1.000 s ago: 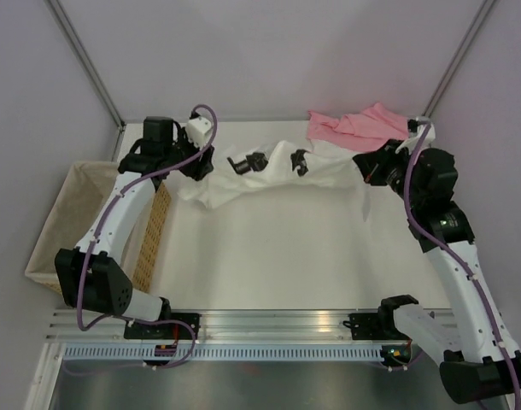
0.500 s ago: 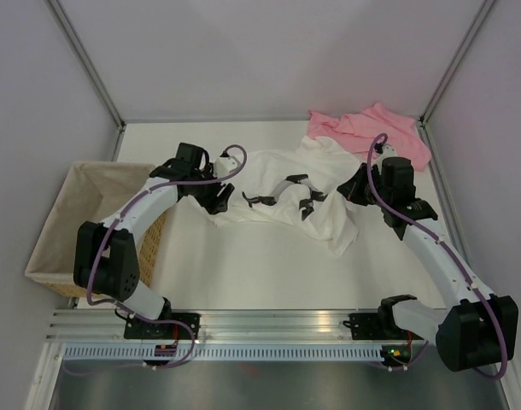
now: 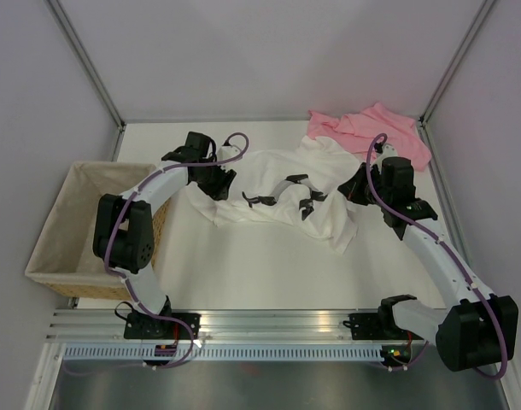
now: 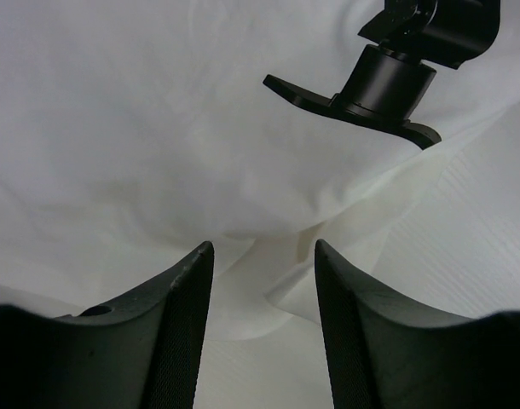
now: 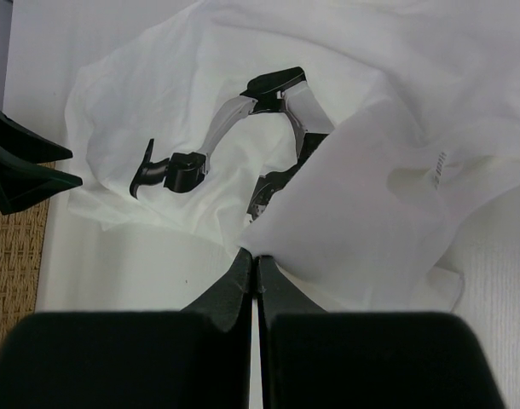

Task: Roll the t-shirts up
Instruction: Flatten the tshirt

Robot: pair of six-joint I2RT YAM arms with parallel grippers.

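Note:
The white t-shirt (image 3: 262, 169) lies crumpled mid-table, its black print (image 3: 286, 192) facing up. My right gripper (image 3: 353, 190) is at the shirt's right side, shut on a fold of its edge (image 5: 281, 234); the pinch shows in the right wrist view, right gripper (image 5: 257, 257). At the shirt's left edge my left gripper (image 3: 219, 184) is open. In the left wrist view the left gripper (image 4: 264, 256) has only table and a loose cloth edge between its fingers, with the white t-shirt (image 4: 158, 128) just ahead. The pink t-shirt (image 3: 371, 128) lies bunched at the back right corner.
A cloth-lined wicker basket (image 3: 68, 222) stands off the table's left side, beside the left arm; its wicker wall (image 5: 13, 256) shows in the right wrist view. The enclosure's walls and frame posts bound the table at the back and on both sides.
Both arms have come down and toward the near side with the white t-shirt, which now rests on the table. In the last half second the left gripper has shifted slightly back.

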